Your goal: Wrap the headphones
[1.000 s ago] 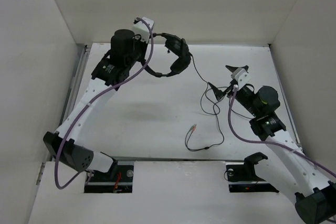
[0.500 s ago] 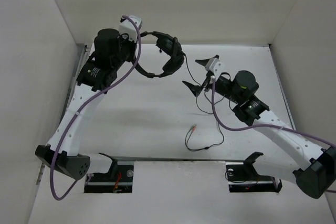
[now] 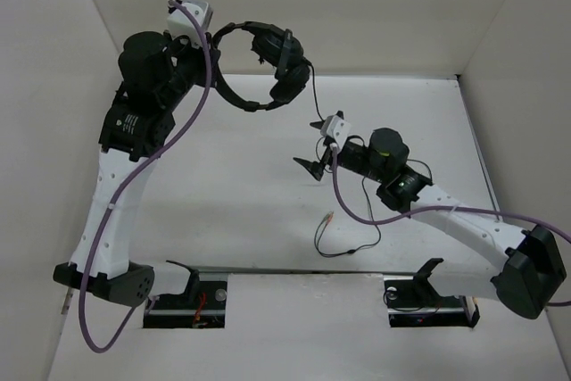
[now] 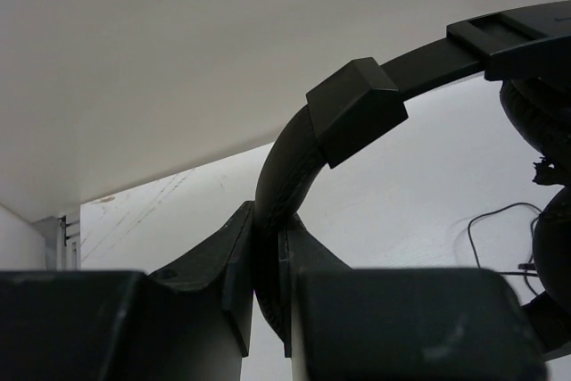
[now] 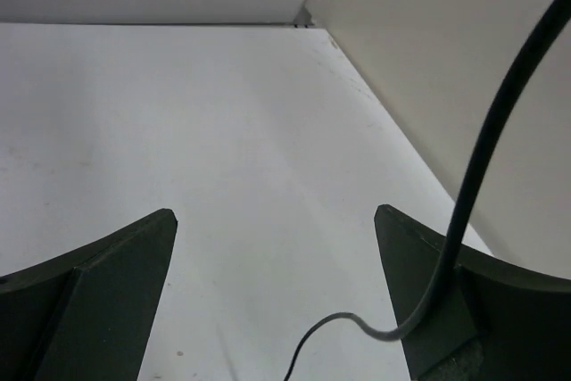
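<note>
The headphones hung in the air above the desk's 12 o'clock edge. Their headband was pinched tight between the left fingers, and the earcups dangled at 3 o'clock of that grip. The right fingers stood spread wide near the desk's middle, holding nothing. The thin cable crossed in front of one of them; whether it touched could not be told. From the earcups the cable ran toward 6 o'clock, looped on the desk and ended in the plugs, at 6 o'clock of the right fingers.
</note>
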`<state>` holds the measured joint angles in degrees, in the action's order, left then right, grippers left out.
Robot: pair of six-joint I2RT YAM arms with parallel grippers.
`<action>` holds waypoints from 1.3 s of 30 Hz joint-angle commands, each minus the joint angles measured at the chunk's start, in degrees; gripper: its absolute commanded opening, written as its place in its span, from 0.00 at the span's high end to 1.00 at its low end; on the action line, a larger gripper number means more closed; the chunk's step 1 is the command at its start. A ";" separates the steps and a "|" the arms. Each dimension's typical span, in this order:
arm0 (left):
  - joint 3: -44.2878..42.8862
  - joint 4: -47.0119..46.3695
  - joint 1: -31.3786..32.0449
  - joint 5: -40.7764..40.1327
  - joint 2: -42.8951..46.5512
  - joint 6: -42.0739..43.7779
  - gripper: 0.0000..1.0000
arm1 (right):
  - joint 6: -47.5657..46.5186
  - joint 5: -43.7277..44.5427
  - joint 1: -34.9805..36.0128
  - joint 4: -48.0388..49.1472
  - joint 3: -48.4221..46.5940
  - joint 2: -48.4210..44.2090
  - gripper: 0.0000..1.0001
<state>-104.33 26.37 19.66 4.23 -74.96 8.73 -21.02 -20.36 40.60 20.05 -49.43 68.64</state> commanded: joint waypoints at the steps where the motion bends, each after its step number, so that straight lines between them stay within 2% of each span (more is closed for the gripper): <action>1: -3.85 -2.55 -1.16 3.94 2.18 -4.94 1.00 | 2.20 0.94 0.57 5.17 1.09 0.00 0.06; 4: -5.44 -2.55 -2.82 5.43 2.19 -7.23 1.00 | 3.96 0.50 0.58 5.35 2.14 -0.17 0.12; 10: -10.53 -2.64 -5.81 9.04 1.31 -12.68 1.00 | 4.76 -0.55 0.49 7.45 1.01 1.58 0.16; 16: -14.49 -2.90 -9.24 10.89 1.04 -15.93 1.00 | 6.51 -3.72 0.58 8.95 2.31 2.38 0.31; 25: -16.51 -4.13 -13.37 13.26 1.13 -21.73 1.00 | 6.95 -8.55 0.58 8.69 7.68 -0.52 0.49; 36: -18.54 -5.54 -16.98 15.63 0.34 -26.22 1.00 | 8.80 -12.95 1.72 9.04 11.55 -2.28 0.51; 39: -19.06 -5.63 -17.68 15.72 0.25 -26.49 1.00 | 8.62 -13.48 1.72 8.60 12.08 -2.55 0.56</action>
<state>-120.53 26.30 2.81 19.07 -75.24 -14.52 -12.97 -31.51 41.76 25.78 -37.82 67.72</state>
